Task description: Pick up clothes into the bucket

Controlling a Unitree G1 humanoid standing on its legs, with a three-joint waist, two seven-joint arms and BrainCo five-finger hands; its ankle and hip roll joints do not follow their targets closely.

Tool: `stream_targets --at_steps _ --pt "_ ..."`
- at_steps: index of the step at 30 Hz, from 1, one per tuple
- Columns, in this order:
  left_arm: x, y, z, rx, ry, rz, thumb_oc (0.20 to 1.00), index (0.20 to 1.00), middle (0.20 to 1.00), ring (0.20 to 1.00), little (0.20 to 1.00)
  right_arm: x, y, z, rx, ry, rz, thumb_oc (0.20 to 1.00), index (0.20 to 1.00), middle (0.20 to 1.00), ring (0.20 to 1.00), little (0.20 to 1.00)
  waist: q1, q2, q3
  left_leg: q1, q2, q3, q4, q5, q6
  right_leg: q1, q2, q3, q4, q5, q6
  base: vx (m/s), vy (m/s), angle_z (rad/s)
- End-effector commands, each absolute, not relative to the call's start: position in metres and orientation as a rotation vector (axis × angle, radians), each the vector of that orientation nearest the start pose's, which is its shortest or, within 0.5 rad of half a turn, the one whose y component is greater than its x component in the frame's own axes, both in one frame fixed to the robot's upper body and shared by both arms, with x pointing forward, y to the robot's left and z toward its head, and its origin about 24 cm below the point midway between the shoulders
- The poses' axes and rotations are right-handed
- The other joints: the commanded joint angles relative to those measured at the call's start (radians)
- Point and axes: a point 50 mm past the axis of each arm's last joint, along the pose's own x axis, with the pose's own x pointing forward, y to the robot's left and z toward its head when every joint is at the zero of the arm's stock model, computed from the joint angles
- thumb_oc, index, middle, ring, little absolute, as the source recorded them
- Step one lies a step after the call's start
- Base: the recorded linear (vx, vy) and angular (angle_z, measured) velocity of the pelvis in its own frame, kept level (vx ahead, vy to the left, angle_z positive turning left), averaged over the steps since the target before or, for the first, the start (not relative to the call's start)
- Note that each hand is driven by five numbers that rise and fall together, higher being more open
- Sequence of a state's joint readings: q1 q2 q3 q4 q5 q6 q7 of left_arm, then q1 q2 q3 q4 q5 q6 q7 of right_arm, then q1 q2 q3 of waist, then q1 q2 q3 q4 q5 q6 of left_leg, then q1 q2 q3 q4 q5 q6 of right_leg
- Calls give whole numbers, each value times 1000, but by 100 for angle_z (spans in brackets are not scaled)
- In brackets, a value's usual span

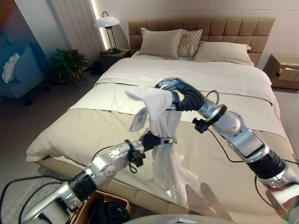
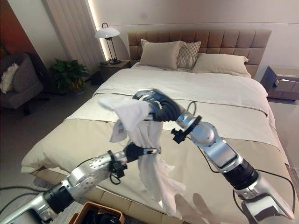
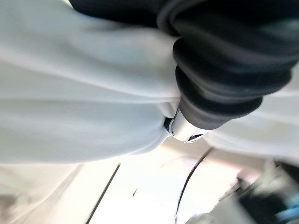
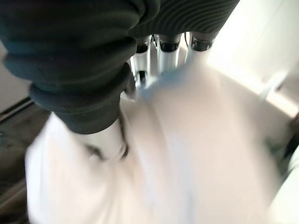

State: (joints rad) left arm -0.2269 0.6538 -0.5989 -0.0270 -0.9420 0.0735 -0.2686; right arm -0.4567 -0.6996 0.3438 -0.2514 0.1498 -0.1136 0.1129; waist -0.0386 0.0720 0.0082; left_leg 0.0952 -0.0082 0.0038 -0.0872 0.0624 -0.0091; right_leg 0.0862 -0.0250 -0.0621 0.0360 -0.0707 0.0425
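At the near edge, low and left of centre, stands the bucket (image 1: 122, 199), a brown woven one with dark things inside, on the floor just before the bed (image 1: 93, 126). Above it the left hand (image 1: 150, 140) reaches in from the lower left and is closed round the middle of the shirt (image 1: 163, 154), a white garment that hangs in the air over the bed's near edge, its loose lower end dangling down to the right of the bucket; in the left wrist view the fingers are buried in the white cloth, with the dark cover pressed against it. Higher up and a little farther, the right hand (image 1: 174, 88) comes in from the right and its fingers (image 4: 161, 60) are curled into the top of the shirt, holding it up, with a bunch of cloth and a small label (image 1: 138, 122) flopping out to the left. Beyond lies the beige and cream bed with three pillows (image 1: 161, 43) against a padded headboard (image 1: 224, 30). Far left a lamp (image 1: 107, 22) stands on a nightstand (image 1: 113, 57), a plant (image 1: 70, 63) beside it, and a blue chair (image 1: 18, 70) at the left edge
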Motion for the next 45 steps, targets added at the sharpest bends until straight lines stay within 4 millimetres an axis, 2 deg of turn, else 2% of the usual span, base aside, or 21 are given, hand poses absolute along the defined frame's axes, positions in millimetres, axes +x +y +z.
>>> stream_targets --at_steps 1,3,4,5,7,8,9,14,19,22,23,24,27,29,30,31,33,37,39,44,45 --pt "261 165 76 -163 108 -670 200 200 200 200 200 277 -151 216 -653 -708 424 1000 1000 1000 1000 1000 31 -51 -37 3 -53 9 56 -87 47 -42 -70 4 4 78 70 0 0 0" --pt "256 190 73 -135 109 -581 200 200 200 200 200 278 -165 211 -674 -675 369 1000 1000 1000 1000 1000 39 -52 -36 4 -54 10 57 -89 48 -42 -69 6 3 78 70 0 0 0" --pt "256 190 73 -135 109 -581 200 200 200 200 200 278 -165 211 -674 -675 369 1000 1000 1000 1000 1000 39 -52 -37 4 -54 10 57 -89 48 -42 -69 6 3 78 70 18 4 -4" --pt "251 214 70 -109 106 -474 200 200 200 200 200 278 -179 202 -673 -625 312 1000 1000 1000 1000 1000 45 -53 -37 4 -55 8 59 -89 49 -40 -69 6 1 77 69 0 0 0" --pt "244 238 64 -102 113 -352 200 200 200 200 200 277 -194 191 -683 -560 265 1000 1000 1000 1000 1000 49 -55 -37 4 -55 4 59 -88 48 -38 -69 4 -1 76 68 19 4 -6" --pt "235 260 53 -122 119 -198 200 200 200 200 200 272 -209 173 -663 -476 215 1000 1000 1000 1000 1000 52 -58 -35 3 -54 0 58 -87 48 -37 -70 1 -3 75 67 8 2 -8" --pt "235 260 53 -122 119 -198 200 200 200 200 200 272 -209 173 -663 -476 215 1000 1000 1000 1000 1000 52 -58 -35 3 -54 0 58 -87 48 -37 -70 1 -3 75 67 2 1 -3" --pt "206 306 31 -110 110 200 200 200 200 200 200 255 -247 113 -582 -200 83 1000 1000 1000 1000 1000 58 -68 -27 -2 -53 -15 55 -83 48 -35 -70 -12 -5 70 61 -1 -2 5" --pt "182 344 37 101 98 446 200 200 200 200 200 227 -289 55 -614 114 -43 1000 1000 1000 1000 1000 62 -74 -14 -14 -52 -28 55 -79 45 -37 -70 -25 -9 68 58 -6 8 9" --pt "171 363 41 227 119 539 200 200 200 200 200 201 -309 14 -614 322 -106 1000 1000 1000 1000 1000 60 -77 4 -26 -51 -38 58 -76 42 -45 -69 -34 -5 67 56 -37 18 10" --pt "165 372 39 294 153 586 200 200 200 200 200 181 -313 -15 -581 455 -126 1000 1000 1000 1000 1000 60 -80 19 -37 -50 -44 58 -71 41 -53 -67 -41 -3 69 55 -45 11 14" --pt "165 372 39 295 152 587 200 200 200 200 200 182 -313 -16 -580 453 -126 1000 1000 1000 1000 1000 59 -82 19 -38 -50 -45 59 -71 41 -54 -67 -42 -3 68 55 -70 3 18" --pt "164 381 35 420 217 603 200 200 200 200 200 155 -314 -56 -491 639 -152 1000 1000 1000 1000 1000 59 -92 60 -76 -47 -49 73 -62 38 -81 -65 -52 4 72 53 -122 -7 10" --pt "169 385 33 444 240 602 200 200 200 200 200 151 -316 -68 -542 708 -138 1000 1000 1000 1000 1000 65 -106 109 -124 -47 -60 96 -54 35 -118 -63 -64 18 76 50 -286 -43 10" --pt "178 385 35 445 227 602 200 200 200 200 200 148 -318 -75 -578 750 -137 1000 1000 1000 1000 1000 69 -119 165 -180 -50 -74 131 -51 33 -166 -62 -76 47 76 47 -284 -43 13" --pt "179 385 35 445 224 602 200 200 200 200 200 149 -318 -75 -578 748 -137 1000 1000 1000 1000 1000 68 -120 163 -188 -51 -75 133 -47 33 -172 -63 -77 47 79 47 -369 -32 21" --pt "200 384 39 442 198 620 200 200 200 200 200 150 -318 -84 -590 792 -142 1000 1000 1000 1000 1000 66 -136 244 -302 -56 -94 213 -38 32 -273 -72 -89 119 80 36 -291 5 27" --pt "214 380 45 445 164 624 200 200 200 200 200 149 -317 -88 -597 813 -147 1000 1000 1000 1000 1000 64 -145 284 -391 -69 -110 298 -52 34 -344 -85 -96 194 56 21 -128 11 24" --pt "230 378 54 455 116 666 200 200 200 200 200 148 -310 -93 -578 810 -151 1000 1000 1000 1000 1000 55 -165 335 -509 -81 -119 395 -68 36 -446 -93 -94 275 42 8 -164 9 14" --pt "236 383 65 542 100 695 200 200 200 200 200 154 -298 -97 -564 790 -125 1000 1000 1000 1000 1000 58 -191 369 -623 -80 -121 479 -84 42 -548 -86 -83 333 26 -3 -73 -8 7" --pt "239 387 69 556 104 709 200 200 200 200 200 159 -293 -95 -547 758 -119 1000 1000 1000 1000 1000 55 -203 387 -656 -78 -135 514 -119 37 -581 -80 -79 366 -6 2 -9 -50 -3"
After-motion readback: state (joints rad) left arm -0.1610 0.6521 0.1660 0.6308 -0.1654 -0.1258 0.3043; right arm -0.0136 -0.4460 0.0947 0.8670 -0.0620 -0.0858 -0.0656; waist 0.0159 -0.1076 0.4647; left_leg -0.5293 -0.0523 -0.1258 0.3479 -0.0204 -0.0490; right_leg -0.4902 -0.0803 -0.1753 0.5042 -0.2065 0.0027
